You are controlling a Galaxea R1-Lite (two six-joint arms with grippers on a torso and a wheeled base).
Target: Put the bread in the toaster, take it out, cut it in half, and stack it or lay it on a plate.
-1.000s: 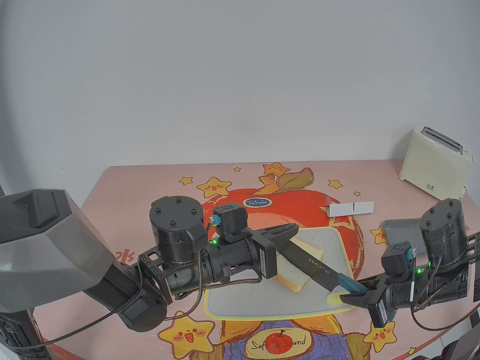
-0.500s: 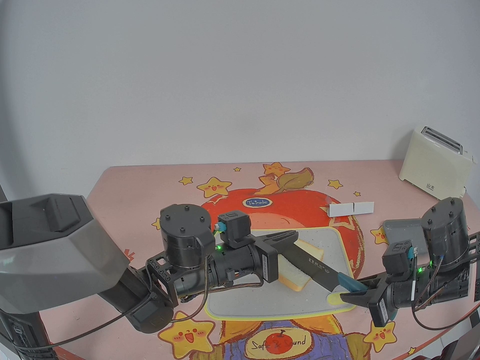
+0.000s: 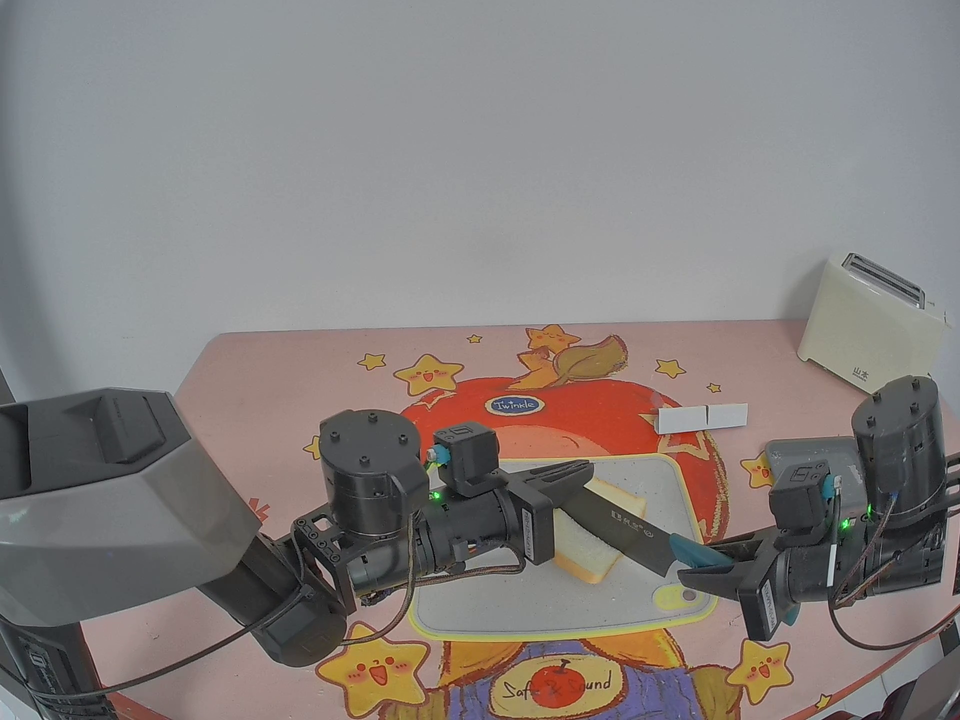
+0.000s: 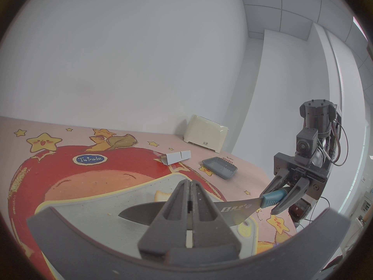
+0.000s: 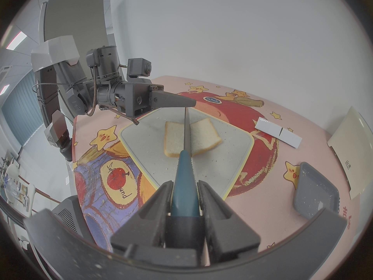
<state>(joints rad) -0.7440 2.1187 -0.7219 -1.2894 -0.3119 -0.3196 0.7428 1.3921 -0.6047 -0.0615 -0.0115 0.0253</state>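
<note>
Your right tool (image 3: 715, 570) clamps the knife (image 3: 620, 529) by its handle; the blade runs leftward across the middle of the bread (image 3: 585, 560) on the cutting board (image 3: 520, 607), and your left tool (image 3: 585, 470), closed and empty, sits at the blade's tip

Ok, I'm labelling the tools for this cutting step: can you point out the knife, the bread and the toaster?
knife (image 3: 625, 529), head view, middle of the dark blade.
bread (image 5: 204, 135), right wrist view, top face beside the blade.
toaster (image 3: 872, 337), head view, its cream side wall.
</note>
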